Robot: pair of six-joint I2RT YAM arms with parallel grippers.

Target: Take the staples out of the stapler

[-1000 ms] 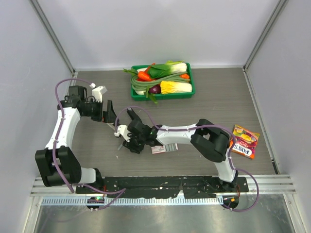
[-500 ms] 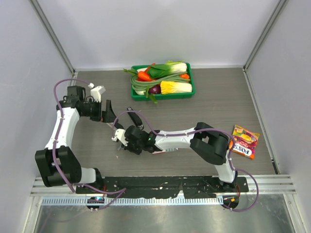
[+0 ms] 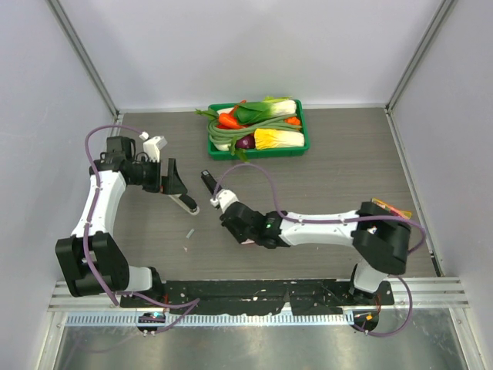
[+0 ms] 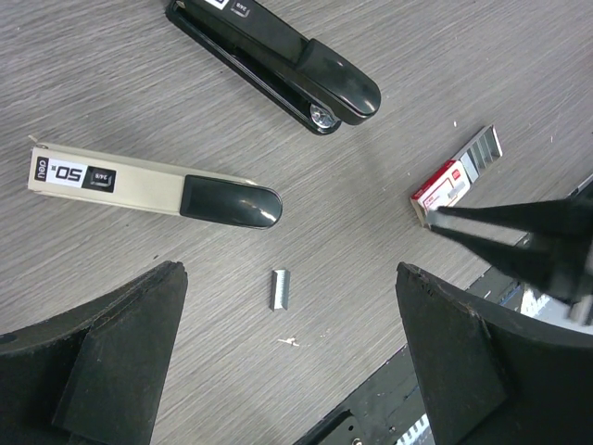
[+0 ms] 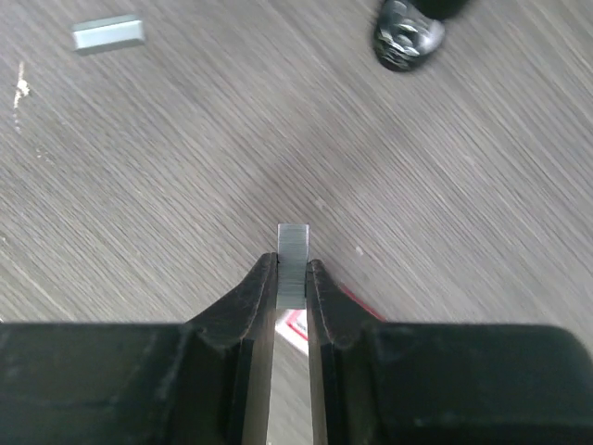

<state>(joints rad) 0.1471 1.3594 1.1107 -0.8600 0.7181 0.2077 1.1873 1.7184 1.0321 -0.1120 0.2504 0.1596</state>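
Drawn back from the staplers (image 4: 278, 51), our right gripper (image 5: 292, 278) pinches one staple strip (image 5: 293, 248), we judge to carry it off. Another strip (image 4: 281, 288) lies on the table (image 4: 371, 185) below our left gripper (image 3: 171, 181), jaws spread.

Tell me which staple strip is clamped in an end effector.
The strip gripped by the right end effector, held off the wood; the other loose strip lies flat on the table, untouched.

Grey wood-grain table (image 3: 347, 169), pale walls (image 3: 231, 46)
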